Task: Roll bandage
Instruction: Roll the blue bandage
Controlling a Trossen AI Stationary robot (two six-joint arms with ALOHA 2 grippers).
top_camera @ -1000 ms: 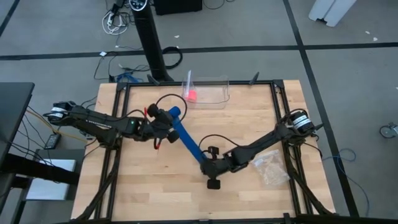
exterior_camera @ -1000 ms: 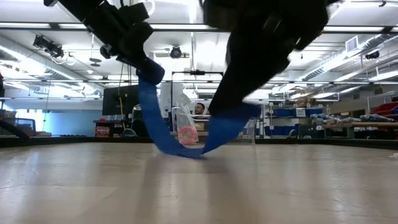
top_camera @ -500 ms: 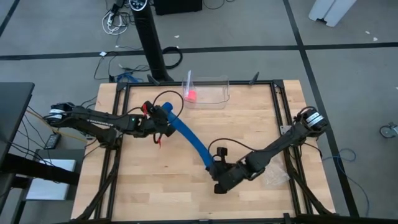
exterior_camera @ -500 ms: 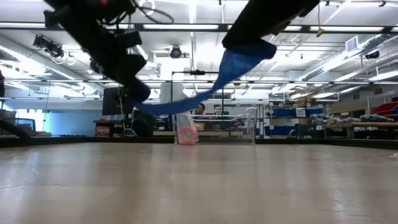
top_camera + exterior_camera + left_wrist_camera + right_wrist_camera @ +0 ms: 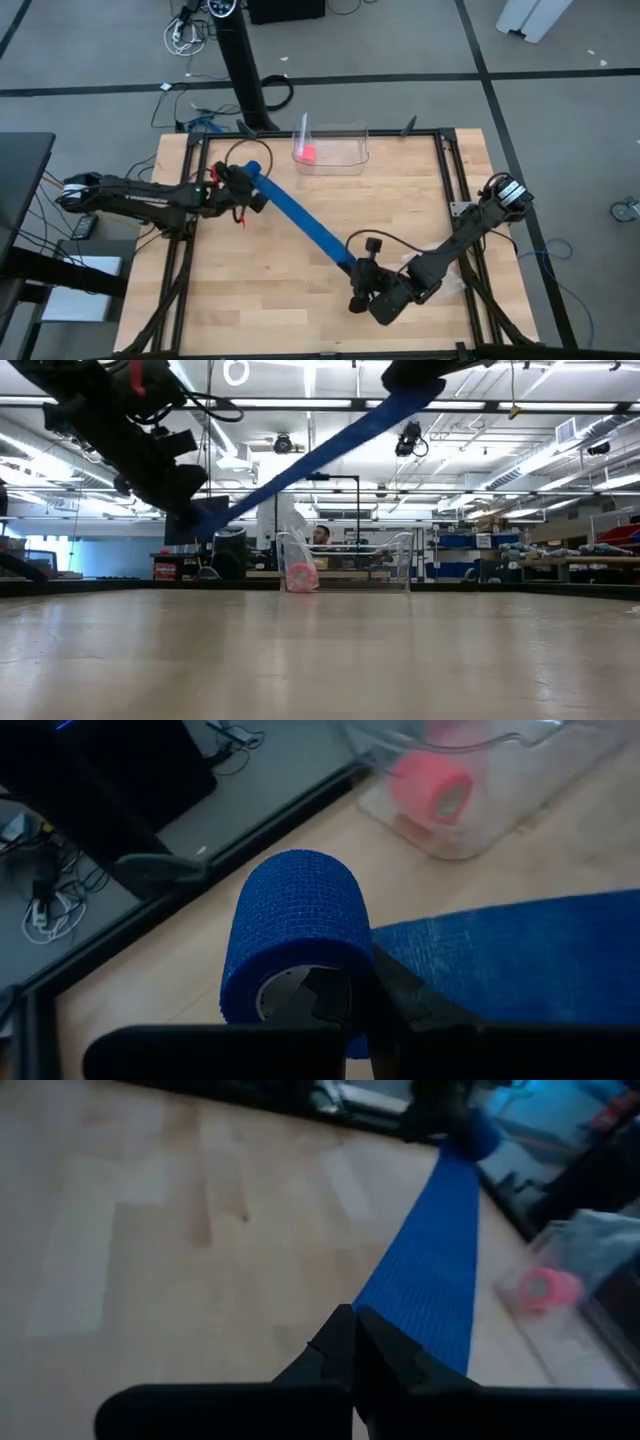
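Note:
The bright blue bandage is part roll, part strip. The roll [image 5: 254,169] sits at my left gripper [image 5: 248,186] near the table's left side, and it also shows in the left wrist view [image 5: 295,925]. The strip [image 5: 305,222] runs straight from the roll to my right gripper [image 5: 358,274] near the table's near edge. In the low view the strip [image 5: 300,460] slants high above the table. Both grippers are shut on the bandage. My left gripper holds the roll at its open end [image 5: 300,982], one finger inside the hollow core and one outside on the wound wall [image 5: 372,982]. The roll is lifted clear of the table, its axis along the fingers. My right gripper pinches the strip's free end [image 5: 392,1330] between its two fingers [image 5: 340,1342]. The fingers lie along the strip. The strip runs away from them drawn taut, clear of the table.
A clear plastic container [image 5: 340,150] with a small pink object [image 5: 308,153] stands at the table's far edge, also in the low view [image 5: 300,575]. The black table frame [image 5: 445,140] rims the wood. A person [image 5: 320,536] shows in the room behind.
My right gripper has gone up with the strip's end. My left gripper has gone toward the table's left edge with the roll. The strip, which sagged with its middle on the table, is now lifted clear and drawn taut.

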